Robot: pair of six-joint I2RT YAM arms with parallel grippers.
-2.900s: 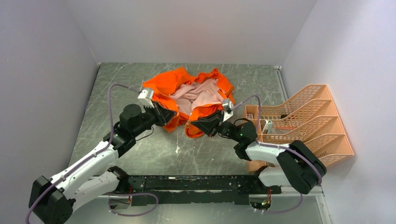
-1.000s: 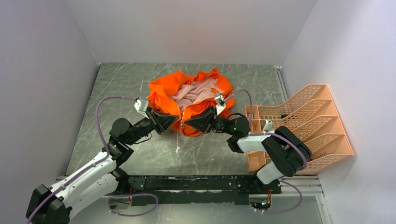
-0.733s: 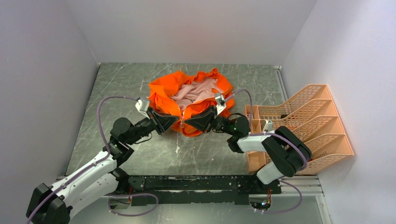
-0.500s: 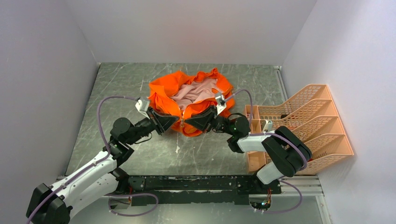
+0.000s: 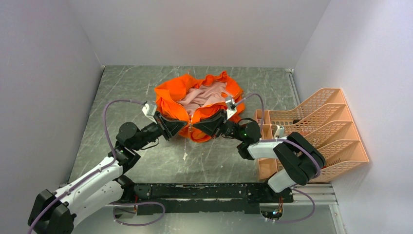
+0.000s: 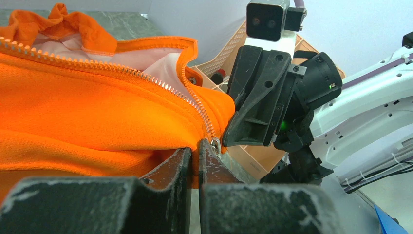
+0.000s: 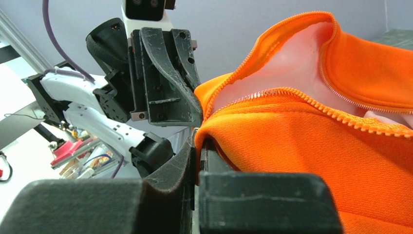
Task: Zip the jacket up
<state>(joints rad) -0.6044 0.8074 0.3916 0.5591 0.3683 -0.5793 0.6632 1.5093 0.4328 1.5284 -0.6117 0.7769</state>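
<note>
I pinch the jacket (image 5: pixel 170 92) hem w/ L gripper (image 6: pixel 195 152) & R gripper (image 7: pixel 197 146), both clamped tight; zipper (image 6: pixel 146 80) ends need aligning, pin seated squarely.

The jacket (image 5: pixel 199 97) lies bunched on the table (image 5: pixel 219 161), toward its back and about mid-width. The rack (image 5: pixel 316 126) stands at the right edge, just right of the jacket. At the jacket's near hem the left gripper (image 5: pixel 184 125) and right gripper (image 5: pixel 195 126) face each other, tips almost touching, each pinching the hem.
</note>
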